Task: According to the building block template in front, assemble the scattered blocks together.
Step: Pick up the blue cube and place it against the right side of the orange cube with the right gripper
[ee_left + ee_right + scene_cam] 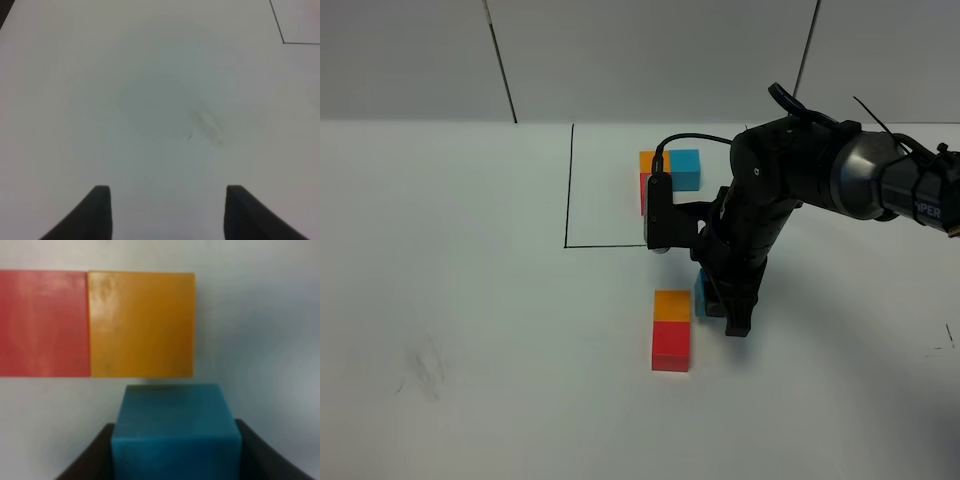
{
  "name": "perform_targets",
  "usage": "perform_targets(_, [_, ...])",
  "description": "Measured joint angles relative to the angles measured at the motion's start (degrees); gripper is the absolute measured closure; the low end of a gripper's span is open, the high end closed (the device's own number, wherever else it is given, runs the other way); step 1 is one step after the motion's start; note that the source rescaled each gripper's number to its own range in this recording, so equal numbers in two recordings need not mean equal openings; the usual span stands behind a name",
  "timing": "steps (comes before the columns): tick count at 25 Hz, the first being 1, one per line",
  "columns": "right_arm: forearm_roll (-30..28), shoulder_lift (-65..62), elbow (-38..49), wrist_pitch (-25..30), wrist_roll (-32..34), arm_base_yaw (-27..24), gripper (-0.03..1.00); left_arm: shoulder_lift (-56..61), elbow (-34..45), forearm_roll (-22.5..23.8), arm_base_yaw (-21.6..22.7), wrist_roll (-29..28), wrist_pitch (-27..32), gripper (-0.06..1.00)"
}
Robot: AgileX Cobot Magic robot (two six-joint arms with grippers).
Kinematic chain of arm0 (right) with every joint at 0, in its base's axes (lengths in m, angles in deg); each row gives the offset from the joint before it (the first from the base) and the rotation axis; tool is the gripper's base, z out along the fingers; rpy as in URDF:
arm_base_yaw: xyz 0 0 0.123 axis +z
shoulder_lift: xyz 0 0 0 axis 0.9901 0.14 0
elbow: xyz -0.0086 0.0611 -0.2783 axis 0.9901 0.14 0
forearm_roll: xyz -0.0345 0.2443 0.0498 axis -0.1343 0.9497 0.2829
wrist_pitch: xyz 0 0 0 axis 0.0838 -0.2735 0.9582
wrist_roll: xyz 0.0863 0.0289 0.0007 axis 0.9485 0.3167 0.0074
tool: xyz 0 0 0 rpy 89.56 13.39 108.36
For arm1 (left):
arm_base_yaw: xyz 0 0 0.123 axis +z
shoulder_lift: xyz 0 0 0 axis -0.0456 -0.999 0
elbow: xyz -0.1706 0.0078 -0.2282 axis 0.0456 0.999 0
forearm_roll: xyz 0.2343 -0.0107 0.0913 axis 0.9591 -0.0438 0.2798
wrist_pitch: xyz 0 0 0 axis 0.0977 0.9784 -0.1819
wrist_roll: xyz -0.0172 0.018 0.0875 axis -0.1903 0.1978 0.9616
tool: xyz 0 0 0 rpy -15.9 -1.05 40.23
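A: Where are the loose cubes?

B: On the white table (470,300), near the middle. The orange block (672,305) and the red block (671,346) sit touching in a line, orange farther from the camera, red nearer. The light blue block (175,432) is just to the right of the orange one, mostly hidden behind the arm in the high view.

A: Is anything holding it?

B: Yes. The right gripper (175,450) is clamped on the light blue block, a dark finger (87,460) against each side. In its wrist view the blue cube's edge lies just beside the orange face; a thin shadow shows between them, so contact cannot be confirmed.

A: And the pattern to copy?

B: The building block template (670,172) sits farther back, inside a thin black drawn rectangle (567,185), partly covered by the arm.

A: The other arm?

B: The left gripper (167,212) hangs over bare table with its fingers spread apart and nothing between them.
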State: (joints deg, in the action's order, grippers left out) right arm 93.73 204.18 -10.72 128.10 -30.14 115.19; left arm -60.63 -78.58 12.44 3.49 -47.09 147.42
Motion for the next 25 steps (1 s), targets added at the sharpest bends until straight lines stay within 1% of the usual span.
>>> perform_targets(13, [0.3, 0.59, 0.0, 0.97, 0.0, 0.05, 0.51, 0.0, 0.0, 0.0, 0.0, 0.0, 0.0, 0.37])
perform_targets(25, [0.65, 1.69, -0.04, 0.93, 1.31, 0.05, 0.51, 0.0, 0.0, 0.0, 0.0, 0.0, 0.0, 0.37])
